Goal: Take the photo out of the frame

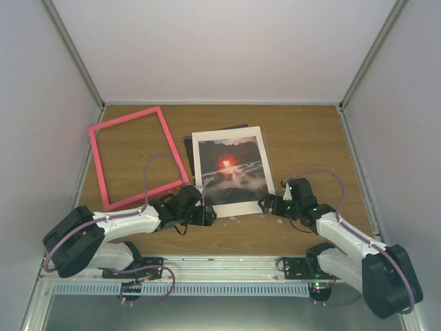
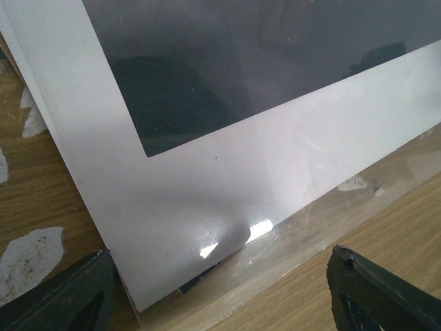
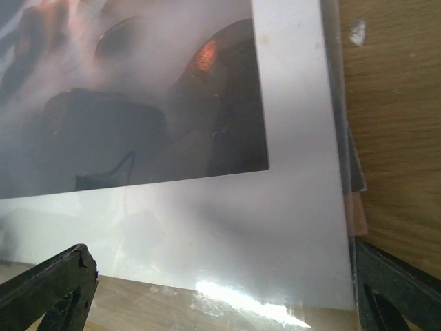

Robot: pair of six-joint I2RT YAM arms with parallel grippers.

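On the wooden counter [image 1: 303,138], the frame [image 1: 125,118] lies empty at far left, apart from the photo [image 1: 231,165], which sits behind a white mat [image 1: 227,132] in a loose stack. The left pincer [image 1: 207,216] and right pincer [image 1: 265,205] gape wide at the stack's near corners, holding nothing. It is probably best to pin the mat with one and slide the print out flat with the other. The order of the layers underneath is hard to make out.

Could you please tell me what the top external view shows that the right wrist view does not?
Only top external: the empty frame, apart at left, and the left gripper. Only right wrist: a clear sheet edging out beneath a corner of the white mat. Both: the photo behind that mat, with the right gripper at its corner.
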